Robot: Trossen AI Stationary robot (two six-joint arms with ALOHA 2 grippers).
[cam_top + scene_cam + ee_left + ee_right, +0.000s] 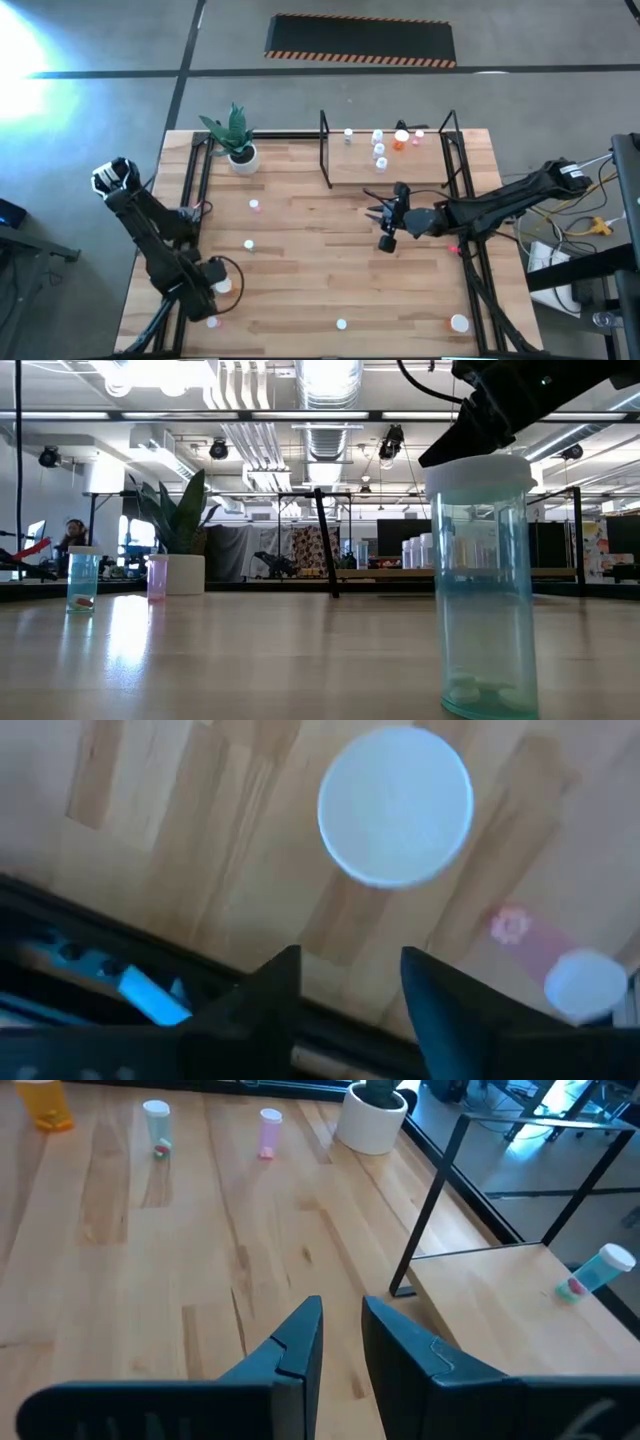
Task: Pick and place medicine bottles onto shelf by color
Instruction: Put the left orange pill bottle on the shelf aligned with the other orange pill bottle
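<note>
The shelf (390, 165), a light-wood board in black posts, stands at the table's far right and carries several bottles, among them an orange one (400, 140). Other bottles stand loose on the table: a pink one (254, 205), a white-capped one (249, 244), and a green one (480, 580) near the front edge. My left gripper (215, 282) is open and empty at the near left, above a white-capped bottle (395, 805); a pink bottle (560, 970) lies beside it. My right gripper (378, 214) hovers in front of the shelf, empty, fingers a narrow gap apart (342, 1315).
A white pot with a green plant (240, 155) stands at the far left. Black frame rails (190, 190) run along the table's left and right sides. A wider bottle (459, 323) stands at the near right corner. The bottles stand upright on the shelf board.
</note>
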